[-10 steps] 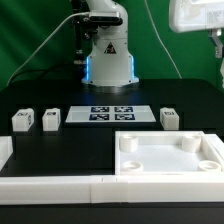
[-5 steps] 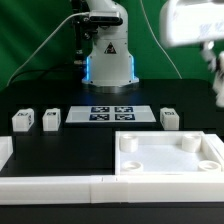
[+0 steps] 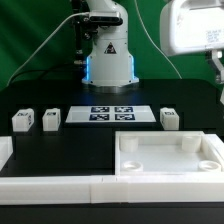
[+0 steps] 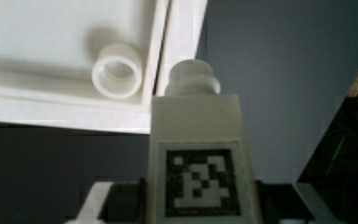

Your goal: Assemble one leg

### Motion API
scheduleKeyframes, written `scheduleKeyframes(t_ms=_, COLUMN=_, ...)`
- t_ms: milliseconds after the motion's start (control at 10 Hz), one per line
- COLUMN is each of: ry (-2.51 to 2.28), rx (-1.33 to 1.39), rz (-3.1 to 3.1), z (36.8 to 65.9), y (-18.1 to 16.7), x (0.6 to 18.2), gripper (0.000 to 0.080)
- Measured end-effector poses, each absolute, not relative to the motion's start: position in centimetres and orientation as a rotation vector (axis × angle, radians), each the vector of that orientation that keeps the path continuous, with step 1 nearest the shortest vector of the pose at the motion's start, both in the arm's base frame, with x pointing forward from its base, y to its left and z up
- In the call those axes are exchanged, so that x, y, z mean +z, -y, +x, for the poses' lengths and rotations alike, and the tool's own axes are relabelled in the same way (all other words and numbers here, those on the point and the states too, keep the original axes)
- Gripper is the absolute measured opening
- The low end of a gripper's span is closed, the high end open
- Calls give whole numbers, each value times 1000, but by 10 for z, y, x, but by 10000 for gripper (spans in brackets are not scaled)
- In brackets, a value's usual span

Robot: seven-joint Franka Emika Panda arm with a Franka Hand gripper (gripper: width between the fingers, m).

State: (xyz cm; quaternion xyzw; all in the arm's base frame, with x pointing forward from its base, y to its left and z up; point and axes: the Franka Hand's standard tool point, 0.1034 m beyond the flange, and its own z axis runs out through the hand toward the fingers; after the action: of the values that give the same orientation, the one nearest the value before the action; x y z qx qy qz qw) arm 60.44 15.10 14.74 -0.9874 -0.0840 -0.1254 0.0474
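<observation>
Gripper (image 4: 197, 203) is clamped on the leg (image 4: 197, 125), held up over the tray's (image 4: 43, 45) edge beside a corner hole (image 4: 119, 72). Three other legs (image 3: 22, 120) and the marker board (image 3: 111, 114) sit on the table (image 3: 30, 95).

- The black tabletop (image 3: 60, 145) carries everything; the claw (image 3: 216, 68) is high above its edge on the exterior view's right.
- Nearest to the claw, below it and a little toward the exterior view's left, lies one leg (image 3: 170, 118), with its tag facing up.
- Also below the claw, closer to the camera, lies the big white tray part (image 3: 165, 158). The wrist view shows one corner hole (image 4: 119, 72) of it under the claw.
- Farther from the claw, toward the exterior view's left, the marker board (image 3: 112, 114) lies flat.
- Farthest from the claw lie two more legs (image 3: 50, 119) (image 3: 22, 121), just beside each other, not touching.
- A long white bar (image 3: 50, 187) lies along the front edge.
</observation>
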Motion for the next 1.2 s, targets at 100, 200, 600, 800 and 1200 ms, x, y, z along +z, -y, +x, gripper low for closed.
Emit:
scheduleKeyframes(t_ms=100, ry=255, rx=-380, rz=-3012, z=604, y=-151, x=146, gripper=293)
scheduleKeyframes(t_ms=200, ry=256, rx=-380, rz=-3012, z=604, y=-151, x=146, gripper=293)
scheduleKeyframes(t_ms=600, ry=367, rx=-601, rz=-2997, z=620, y=-115, x=148, gripper=293)
scheduleKeyframes(t_ms=800, ry=346, rx=-551, rz=-3002, z=629, y=-115, x=150, gripper=293)
scheduleKeyframes(t_ms=1200, ry=346, rx=-559, rz=-2999, z=629, y=-115, x=149, gripper=293)
